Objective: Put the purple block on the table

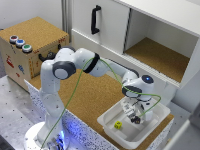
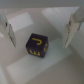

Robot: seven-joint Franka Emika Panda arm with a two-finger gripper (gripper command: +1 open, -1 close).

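The purple block (image 2: 37, 46), a small dark cube with yellow marks on its faces, lies on the white floor of a tray (image 2: 55, 70). In the wrist view my gripper (image 2: 39, 46) is open, one finger on each side of the block with a gap on both sides. The exterior view shows the gripper (image 1: 134, 118) pointing down into the white tray (image 1: 107, 120), which sits on the cork table (image 1: 90, 95). There the block shows between the fingers.
A yellow cube (image 1: 118, 125) lies in the same tray, toward the exterior view's left of the gripper. An open white cabinet (image 1: 160, 55) with a cork floor stands behind. A cork-topped box (image 1: 30, 42) with coloured buttons stands at the far left.
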